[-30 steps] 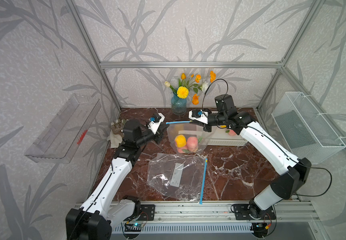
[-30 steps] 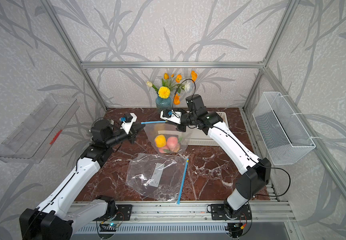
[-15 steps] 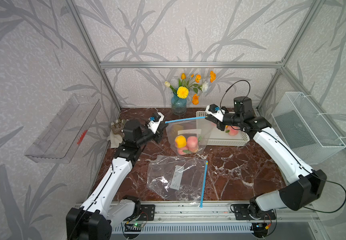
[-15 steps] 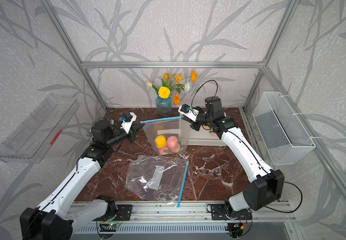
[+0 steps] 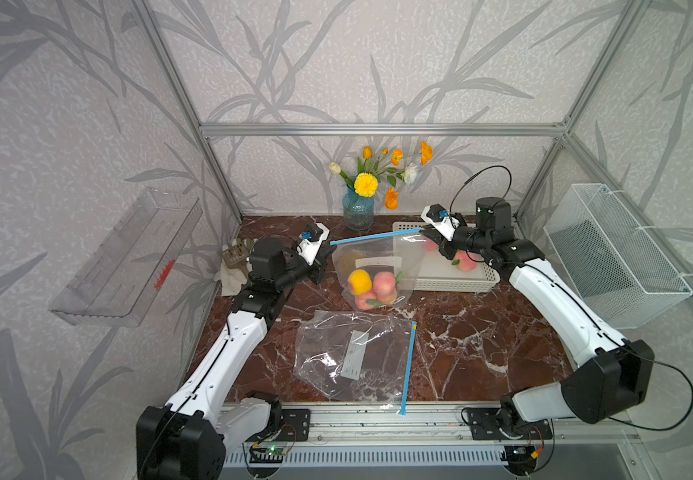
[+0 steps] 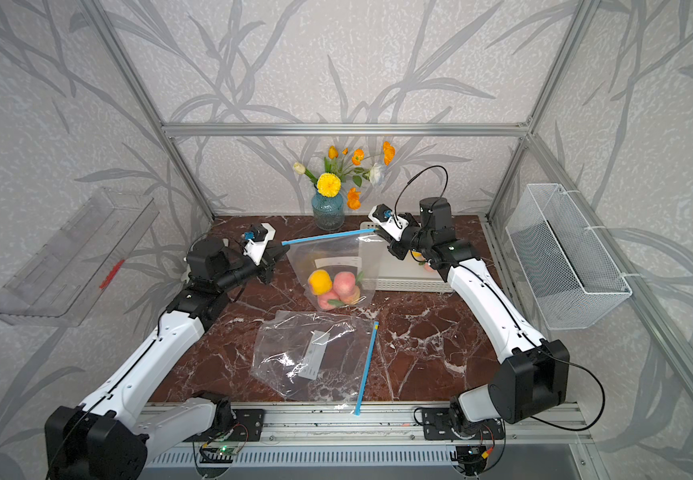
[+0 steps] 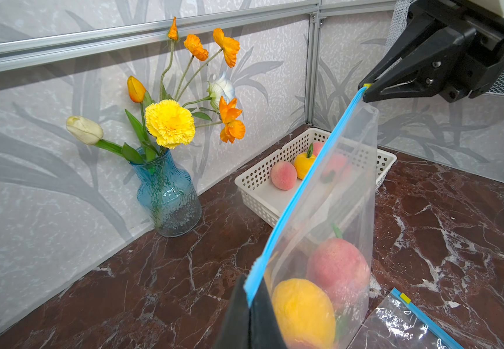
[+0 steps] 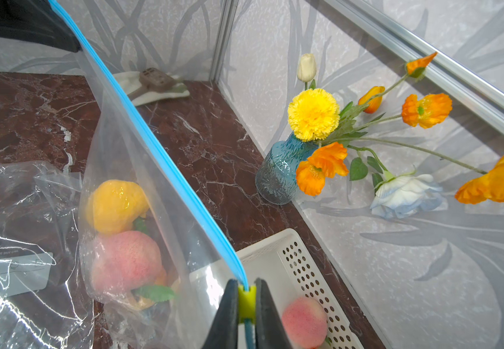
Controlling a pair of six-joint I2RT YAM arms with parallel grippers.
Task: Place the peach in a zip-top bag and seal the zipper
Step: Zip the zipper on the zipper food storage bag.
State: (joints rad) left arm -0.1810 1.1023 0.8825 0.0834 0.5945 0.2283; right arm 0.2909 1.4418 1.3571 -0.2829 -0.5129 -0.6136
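The right pincer [image 8: 247,285] is pressed together on the yellow-green slider [image 8: 247,300], which sits at its own end of the blue zip strip [image 7: 305,189]. The left pincer [image 7: 249,297] is clamped on the opposite corner of the same strip. The strip's long axis therefore runs straight and taut from one pincer to the other, rising slightly toward the right arm. The slider lies at the right arm's end, and no open gap shows along the strip in either wrist view. The seal is judged complete or nearly so, with no travel left toward the right. The bag [image 5: 378,266] hangs below the strip with the peaches [image 5: 384,284] gathered in its bottom. Whether it rests on the worktop [image 5: 481,332] or hangs just above it cannot be told. A white basket [image 5: 452,284] holding more fruit stands behind the bag, beneath the right pincer. A second bag [image 5: 349,353] lies flat and empty nearer the front rail.
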